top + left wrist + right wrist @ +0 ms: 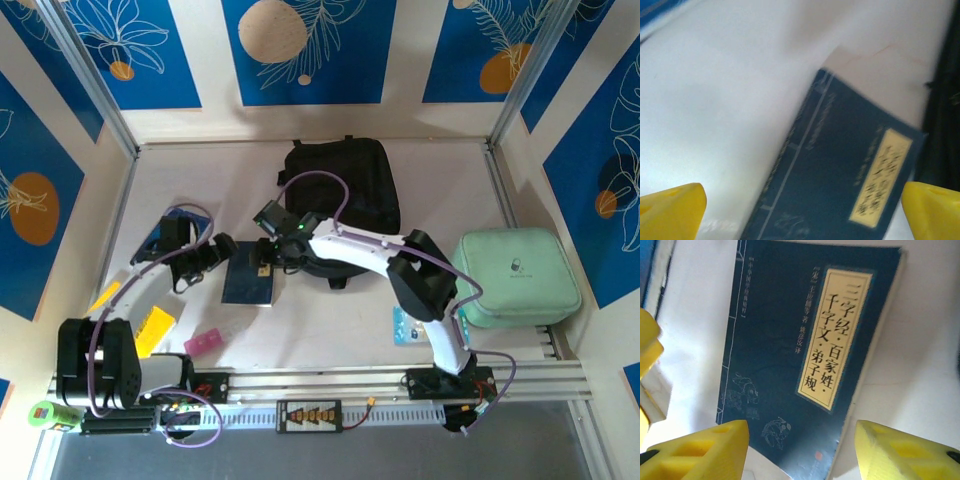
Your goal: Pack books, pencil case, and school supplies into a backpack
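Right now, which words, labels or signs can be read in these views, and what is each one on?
"三字经·百家姓·千字文·弟子规": on the cream title panel of the dark blue book, right wrist view.
The small white column beside that panel: too small to read surely.
The same panel in the left wrist view: blurred, unreadable.
The logo on the mint-green case, top view: too small to read.
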`<state>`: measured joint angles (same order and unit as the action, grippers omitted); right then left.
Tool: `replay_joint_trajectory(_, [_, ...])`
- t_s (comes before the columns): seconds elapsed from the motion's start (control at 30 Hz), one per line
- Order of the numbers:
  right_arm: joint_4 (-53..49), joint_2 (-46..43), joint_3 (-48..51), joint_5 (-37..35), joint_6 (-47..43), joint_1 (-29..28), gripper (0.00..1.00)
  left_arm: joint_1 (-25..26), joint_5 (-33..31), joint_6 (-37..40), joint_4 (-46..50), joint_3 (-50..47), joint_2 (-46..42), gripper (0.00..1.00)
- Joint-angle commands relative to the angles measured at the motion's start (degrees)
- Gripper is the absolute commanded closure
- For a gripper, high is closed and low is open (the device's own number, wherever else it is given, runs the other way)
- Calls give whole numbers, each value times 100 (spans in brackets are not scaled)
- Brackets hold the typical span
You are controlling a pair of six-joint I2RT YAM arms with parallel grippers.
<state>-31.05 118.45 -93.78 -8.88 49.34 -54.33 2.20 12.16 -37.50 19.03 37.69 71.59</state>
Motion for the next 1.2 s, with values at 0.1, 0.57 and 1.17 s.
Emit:
replay_joint_trajectory(0.1, [-577,345,-181,-272,155,46,43,-88,533,327,77,-210,174,9])
replay_joint_trajectory(0.57, [-628,810,-396,7,80,132,69,-70,1080,471,96,-35,684,29])
replay_joint_trajectory(1.17, [-483,1041,-65,332,152,239,77,-3,1902,522,-24,173,1082,29])
